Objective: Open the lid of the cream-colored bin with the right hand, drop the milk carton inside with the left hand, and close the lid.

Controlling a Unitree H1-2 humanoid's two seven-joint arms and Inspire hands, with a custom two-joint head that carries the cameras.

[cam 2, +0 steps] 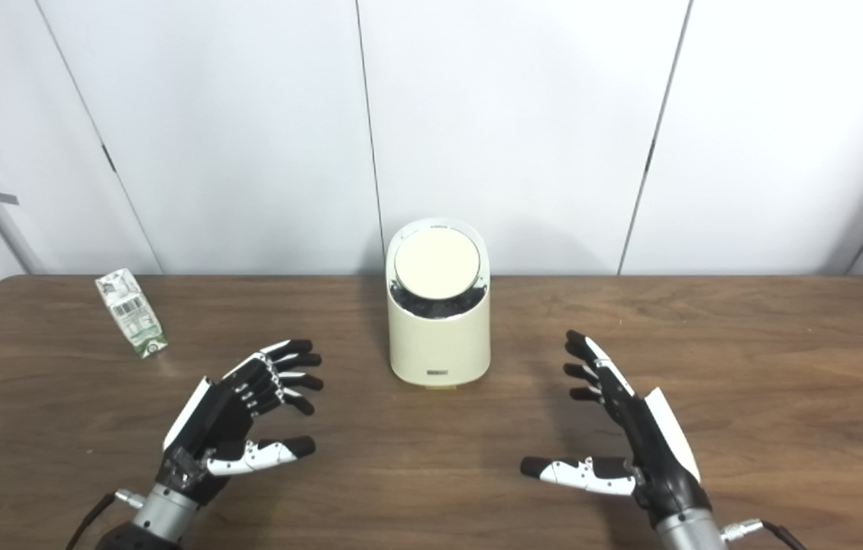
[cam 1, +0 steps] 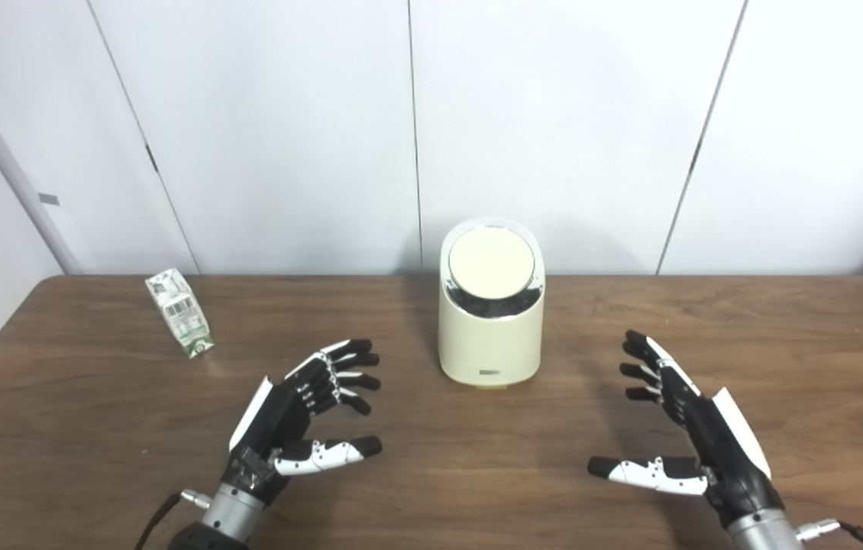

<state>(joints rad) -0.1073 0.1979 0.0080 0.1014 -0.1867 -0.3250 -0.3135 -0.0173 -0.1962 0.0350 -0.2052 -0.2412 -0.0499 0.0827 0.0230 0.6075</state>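
Observation:
A cream-colored bin (cam 1: 489,336) stands at the table's middle rear, its round lid (cam 1: 491,262) shut and tilted toward me. A small white and green milk carton (cam 1: 179,312) stands at the far left, tilted, apart from both hands. My left hand (cam 1: 302,409) is open and empty, hovering over the table left of the bin and right of the carton. My right hand (cam 1: 687,424) is open and empty, right of the bin, fingers pointing away from me. The bin also shows in the right eye view (cam 2: 439,336).
The wooden table (cam 1: 431,473) runs across the whole view, its left edge near the carton. White wall panels (cam 1: 554,114) stand right behind the table and bin.

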